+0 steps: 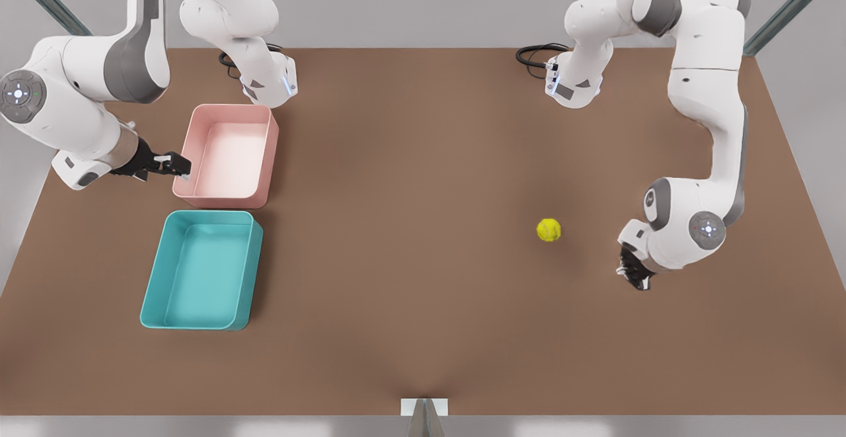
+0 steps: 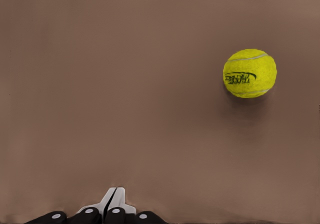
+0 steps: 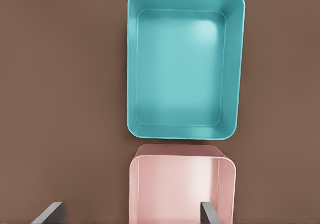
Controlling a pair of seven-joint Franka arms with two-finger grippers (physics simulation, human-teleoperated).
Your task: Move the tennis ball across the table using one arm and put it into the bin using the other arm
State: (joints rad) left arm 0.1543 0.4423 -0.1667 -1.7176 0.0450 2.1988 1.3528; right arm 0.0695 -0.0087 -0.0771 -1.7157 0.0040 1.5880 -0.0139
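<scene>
Tennis ball point(image 1: 548, 229) lies on the brown bench point(image 1: 410, 291), near the left gripper point(image 1: 634, 277), whose fingers point(image 2: 111, 200) are pressed together. At the front view's left sits the teal bin point(image 1: 201, 269), the pink tub point(image 1: 228, 155) just behind it. The right gripper point(image 1: 173, 163) hovers beside the tub, fingers point(image 3: 50, 215) spread.

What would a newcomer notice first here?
Probably the ball, lying alone on the brown table toward the front view's right, near the shut left claw. Next, the teal bin and pink tub at the far side, with the right claw open beside the tub.
</scene>
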